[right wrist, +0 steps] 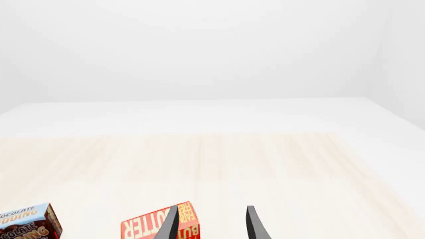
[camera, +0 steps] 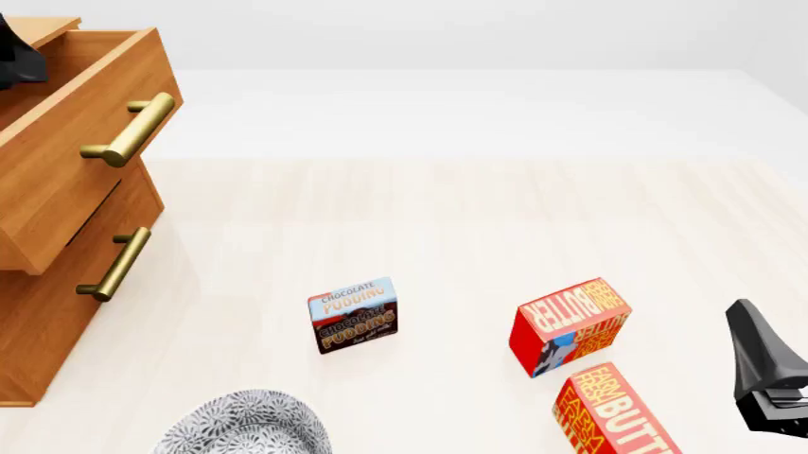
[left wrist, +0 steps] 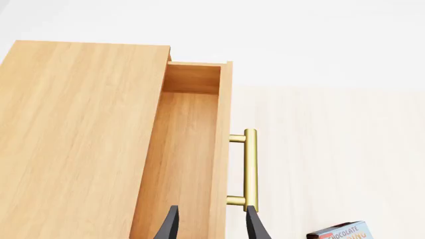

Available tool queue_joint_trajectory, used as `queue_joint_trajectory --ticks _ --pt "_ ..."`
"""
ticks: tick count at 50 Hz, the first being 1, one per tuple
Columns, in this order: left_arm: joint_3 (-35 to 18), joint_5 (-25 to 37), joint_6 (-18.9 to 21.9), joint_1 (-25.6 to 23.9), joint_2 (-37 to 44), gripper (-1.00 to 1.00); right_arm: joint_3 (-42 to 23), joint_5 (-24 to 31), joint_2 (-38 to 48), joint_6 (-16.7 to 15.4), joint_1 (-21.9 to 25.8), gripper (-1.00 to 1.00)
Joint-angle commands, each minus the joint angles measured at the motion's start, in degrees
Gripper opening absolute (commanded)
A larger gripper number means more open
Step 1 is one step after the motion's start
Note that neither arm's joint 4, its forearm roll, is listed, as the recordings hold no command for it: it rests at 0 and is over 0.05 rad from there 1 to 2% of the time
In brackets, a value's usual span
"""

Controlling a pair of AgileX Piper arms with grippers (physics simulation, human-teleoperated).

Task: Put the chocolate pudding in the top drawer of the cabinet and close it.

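The cabinet stands at the table's far left. Its top drawer is pulled out, and the left wrist view shows its light wood interior with nothing in it. My left gripper hovers open above the drawer's front panel, one fingertip next to the brass handle. Only a dark bit of that arm shows in the front view. The chocolate pudding stands upright on the table, right of the cabinet. My right gripper is open at the front right and holds nothing.
Two red butter boxes lie between the pudding and my right gripper. A speckled bowl sits at the front edge. The lower drawer is shut, and its handle sticks out.
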Motion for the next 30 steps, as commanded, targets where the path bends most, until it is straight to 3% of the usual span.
queue_joint_trajectory --ticks 1,30 --pt "5.44 -3.14 0.01 -0.53 0.52 1.00 0.00 0.00 0.00 0.00 0.01 1.00" --pt "9.12 -6.37 -1.30 -3.48 1.66 1.00 0.00 0.00 0.00 0.00 0.00 1.00"
